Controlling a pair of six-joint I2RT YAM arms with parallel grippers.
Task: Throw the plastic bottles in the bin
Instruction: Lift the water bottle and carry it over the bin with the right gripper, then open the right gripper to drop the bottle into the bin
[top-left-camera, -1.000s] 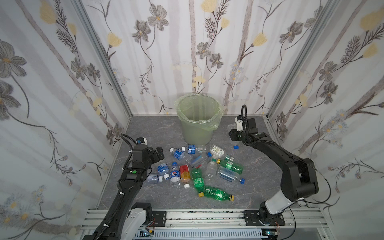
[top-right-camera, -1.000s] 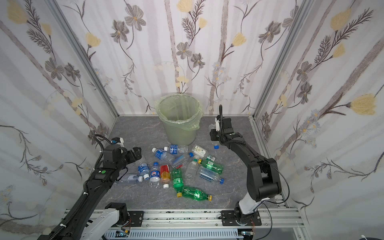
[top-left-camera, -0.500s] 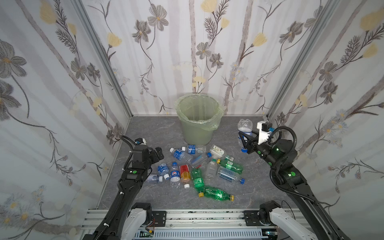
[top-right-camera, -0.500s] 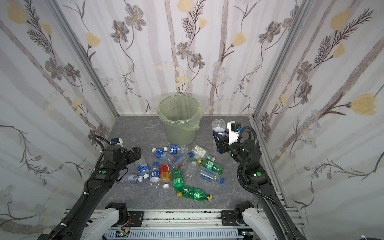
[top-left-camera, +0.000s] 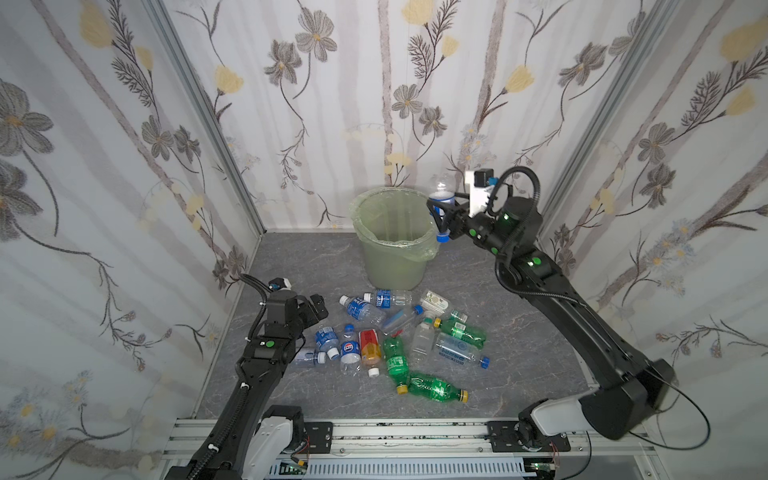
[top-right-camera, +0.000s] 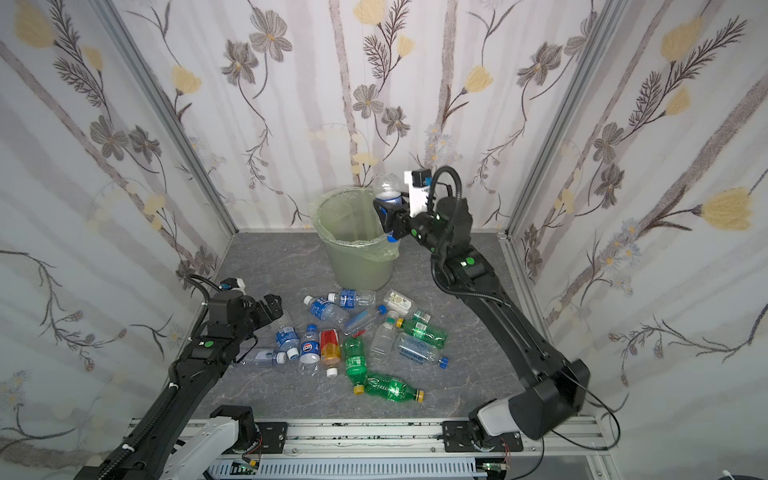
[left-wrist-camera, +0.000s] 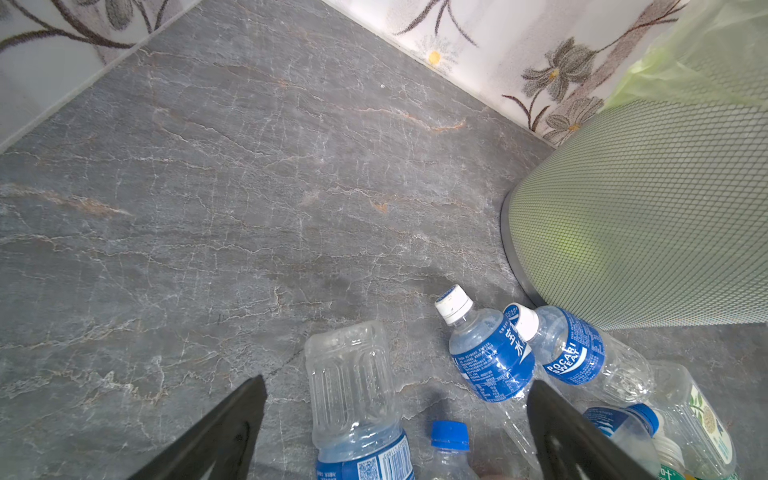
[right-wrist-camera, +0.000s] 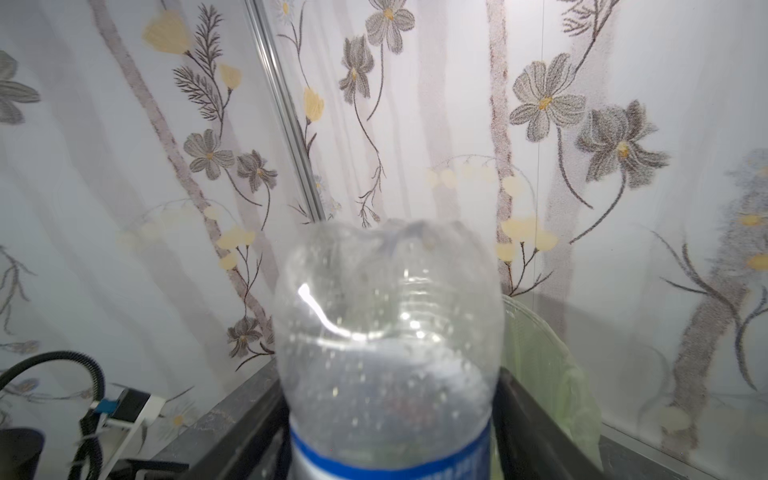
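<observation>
Well in front of the bin (top-left-camera: 395, 266) and off to its left, the left gripper (left-wrist-camera: 397, 382) hung low over the grey floor (left-wrist-camera: 208, 208), jaws spread wide and holding nothing. The plastic bottles (top-left-camera: 370, 345) lay scattered just in front of the bin. At the bin's right rim the right gripper (top-left-camera: 440, 214) had a clear bottle (right-wrist-camera: 390, 332) cap-down between its jaws; they gripped it
</observation>
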